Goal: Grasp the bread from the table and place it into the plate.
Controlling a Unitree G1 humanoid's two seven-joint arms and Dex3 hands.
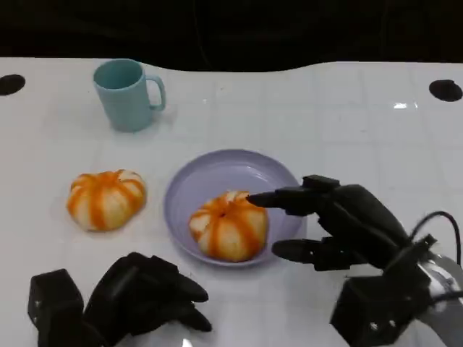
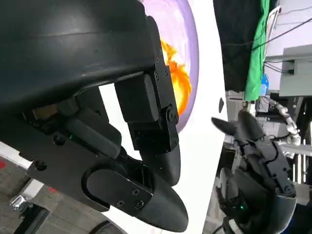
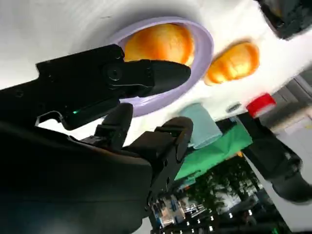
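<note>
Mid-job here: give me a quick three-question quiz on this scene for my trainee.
1. True or false: a bread roll lies in the purple plate.
2. What stands behind the plate, toward the table's far left? A) bowl B) teal mug C) bottle
3. Which hand is beside the roll in the plate?

Key: 1. True. 2. B, the teal mug. 3. The right hand, fingers apart, holding nothing; the left hand rests near the table's front edge. A second roll lies on the table.

A lilac plate [image 1: 195, 189] holds a bun [image 1: 228, 225] striped orange and cream; a second bun [image 1: 105, 199] has the same stripes; the mug [image 1: 127, 94] is pale teal, the table [image 1: 347, 130] white, both hands [image 1: 347, 220] black
</note>
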